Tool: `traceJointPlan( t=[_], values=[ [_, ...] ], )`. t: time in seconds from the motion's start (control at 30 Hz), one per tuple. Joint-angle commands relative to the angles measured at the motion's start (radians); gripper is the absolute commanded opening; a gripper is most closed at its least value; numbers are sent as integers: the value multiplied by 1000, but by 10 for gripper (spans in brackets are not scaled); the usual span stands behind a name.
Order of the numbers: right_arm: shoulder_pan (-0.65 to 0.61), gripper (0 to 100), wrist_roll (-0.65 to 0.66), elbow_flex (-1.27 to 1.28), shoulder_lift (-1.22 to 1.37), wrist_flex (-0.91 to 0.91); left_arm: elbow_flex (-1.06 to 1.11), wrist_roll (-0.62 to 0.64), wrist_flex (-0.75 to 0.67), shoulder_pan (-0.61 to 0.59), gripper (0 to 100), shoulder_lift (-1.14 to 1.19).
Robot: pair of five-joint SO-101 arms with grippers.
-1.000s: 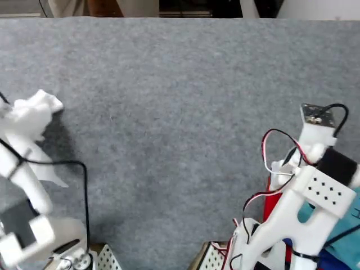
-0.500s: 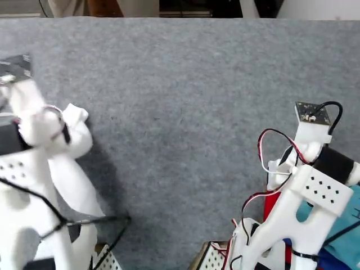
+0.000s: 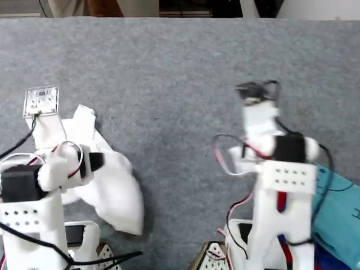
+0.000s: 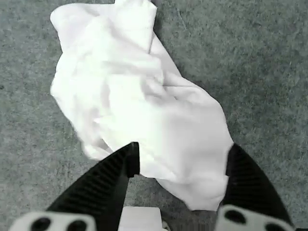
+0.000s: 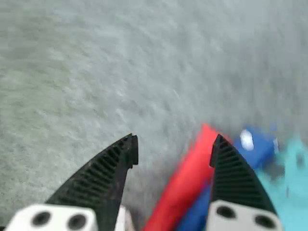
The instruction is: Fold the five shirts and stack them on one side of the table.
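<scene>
A crumpled white shirt (image 3: 115,194) lies on the grey table (image 3: 180,67) at the front left, partly under the left arm. In the left wrist view my left gripper (image 4: 183,161) hangs open just above the white shirt (image 4: 139,106), with one finger on each side of its near edge. At the front right lies a pile of shirts: a teal shirt (image 3: 337,214), a red shirt (image 3: 281,203) and a blue shirt (image 3: 333,262). My right gripper (image 5: 174,144) is open over bare table, beside the red shirt (image 5: 190,185), the blue shirt (image 5: 250,142) and the teal shirt (image 5: 288,166).
Both arm bases (image 3: 214,256) stand at the table's front edge. The right arm (image 3: 275,163) rises over the middle right and hides part of the pile. Grey cloth stretches open across the middle and far side.
The left arm swung in from the left edge toward the middle, bringing the white shirt, which now lies spread lower on the table. The right arm swung left, away from the pile.
</scene>
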Motion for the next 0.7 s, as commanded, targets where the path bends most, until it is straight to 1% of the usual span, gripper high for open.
traceJointPlan(
  t=[0.0, 0.13, 0.23, 0.27, 0.37, 0.5, 0.6, 0.67],
  values=[
    [-216, 253, -21, -10, 84, -80, -18, -8, 15, -135, 329, -35],
    [-380, 253, -63, -81, 268, -146, -51, -9, 15, -298, 325, -70],
    [-495, 253, -89, -208, 420, -137, -78, -14, 15, -442, 325, -99],
    [-532, 253, -98, -255, 472, -124, -80, -34, 15, -499, 325, -110],
    [-650, 253, -101, -394, 631, -92, -41, -124, 14, -689, 325, -134],
    [-811, 253, -103, -585, 846, -43, 117, -278, -12, -896, 325, -137],
    [-906, 253, -104, -740, 1001, 14, 250, -379, -114, -1020, 312, -150],
    [-946, 253, -104, -842, 1102, 51, 307, -410, -190, -1094, 265, -162]
  ],
)
